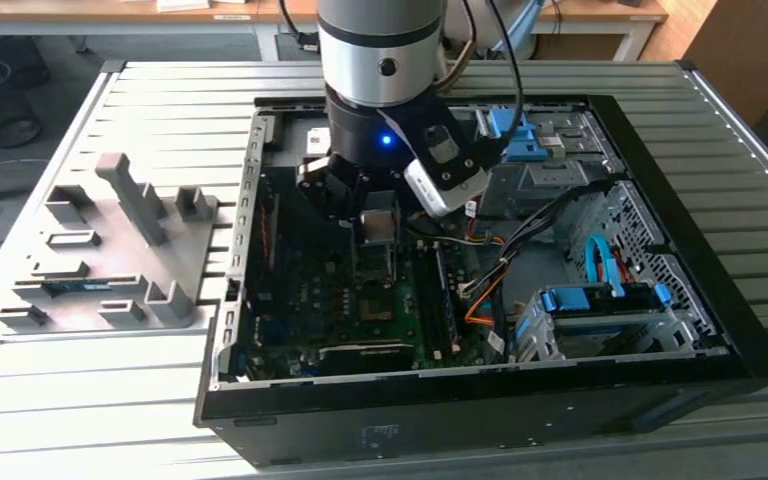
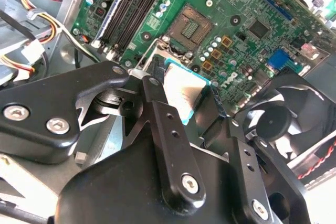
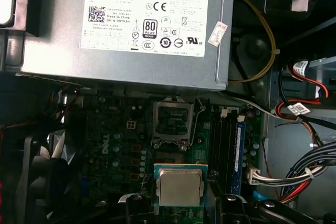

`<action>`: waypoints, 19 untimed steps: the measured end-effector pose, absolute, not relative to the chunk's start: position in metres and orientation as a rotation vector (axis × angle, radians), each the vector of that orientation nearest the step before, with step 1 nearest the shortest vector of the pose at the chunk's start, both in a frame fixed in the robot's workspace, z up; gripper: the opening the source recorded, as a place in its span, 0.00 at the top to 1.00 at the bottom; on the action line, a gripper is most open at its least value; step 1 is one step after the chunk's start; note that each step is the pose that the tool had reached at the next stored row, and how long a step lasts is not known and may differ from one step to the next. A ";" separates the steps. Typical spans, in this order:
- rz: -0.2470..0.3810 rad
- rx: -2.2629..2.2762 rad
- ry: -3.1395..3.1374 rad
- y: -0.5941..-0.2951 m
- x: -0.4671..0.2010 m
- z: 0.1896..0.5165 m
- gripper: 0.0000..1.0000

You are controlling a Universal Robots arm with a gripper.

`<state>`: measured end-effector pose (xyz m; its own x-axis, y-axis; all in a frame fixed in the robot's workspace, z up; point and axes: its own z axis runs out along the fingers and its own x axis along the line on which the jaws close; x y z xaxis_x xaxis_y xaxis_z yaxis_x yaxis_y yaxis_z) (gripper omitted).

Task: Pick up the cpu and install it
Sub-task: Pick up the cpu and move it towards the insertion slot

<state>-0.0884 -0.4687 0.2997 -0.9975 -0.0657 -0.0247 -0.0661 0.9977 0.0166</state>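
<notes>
- A ribbed metal table [image 1: 117,100] is seen in the exterior view, with desks behind it.
- 1 open computer case [image 1: 704,300] lies flat on the table. A grey slotted fixture [image 1: 131,250] stands beside it, on the exterior view's left.
- The arm reaches down into the case over the motherboard [image 1: 357,300].
- The gripper [image 2: 185,85] is closed narrowly on the cpu [image 2: 181,95]; its 2 black fingers [image 2: 152,85] are pressed against opposite edges of the chip.
- In the first wrist view the cpu [image 3: 180,187] is seen held flat, silver lid towards the camera, with its green border visible around the lid.
- The cpu is held above the board and is not seated. It is near the socket [image 3: 172,120] but clearly apart from it.
- The socket is uncovered, with its contact field exposed and the metal frame swung open.
- The memory slots [image 3: 227,140] run along 1 side of the socket.
- The grey power supply [image 3: 52,51] is mounted just beyond the socket.
- A black fan [image 2: 275,119] is noted beside the gripper in the second wrist view.
</notes>
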 end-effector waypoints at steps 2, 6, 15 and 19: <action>0.027 -0.103 3.116 -0.469 -0.088 0.298 0.53; 0.027 -0.103 3.116 -0.469 -0.088 0.295 0.53; 0.027 -0.103 3.116 -0.470 -0.088 0.286 0.53; 0.027 -0.103 3.116 -0.470 -0.088 0.282 0.53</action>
